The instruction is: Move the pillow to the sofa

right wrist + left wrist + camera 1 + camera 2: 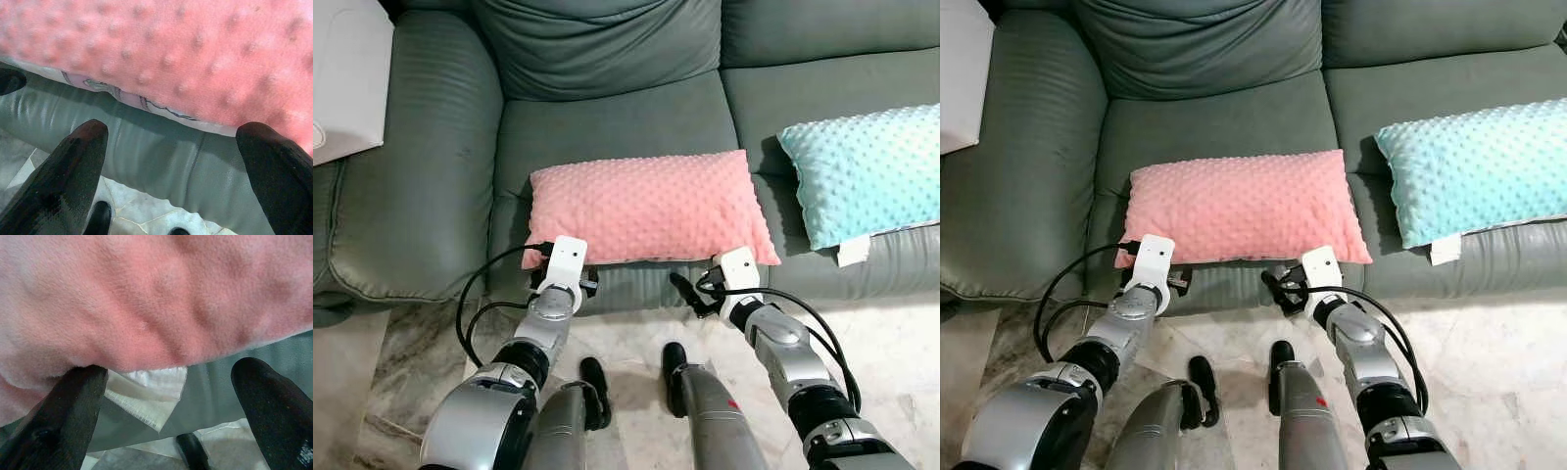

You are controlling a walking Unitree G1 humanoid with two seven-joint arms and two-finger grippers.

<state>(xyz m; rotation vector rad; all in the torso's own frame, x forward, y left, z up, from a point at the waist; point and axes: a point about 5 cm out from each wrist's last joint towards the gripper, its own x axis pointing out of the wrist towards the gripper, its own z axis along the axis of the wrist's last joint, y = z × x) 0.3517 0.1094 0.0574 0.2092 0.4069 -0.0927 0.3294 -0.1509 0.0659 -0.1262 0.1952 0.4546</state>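
**Pink pillow on sofa seat, both grippers at its near edge**

Head views: A pink rectangular dotted-plush pillow [651, 208] lies flat on the seat cushion of a grey-green leather sofa [421, 186], its near edge reaching the seat's front. The left gripper [565, 281] sits at the pillow's near left corner; the right gripper [690, 294] sits just below the near right corner. A turquoise dotted-plush pillow [867, 171] lies on the seat to the right, apart from the pink one. A marbled tile floor [891, 333] lies in front.

Left wrist view: fingers [68, 418] spread apart, released; one touches the pillow's underside beside a white fabric tag [146, 394].

Right wrist view: fingers [63, 181] spread apart, released, below the pillow's seam, before the sofa's front.
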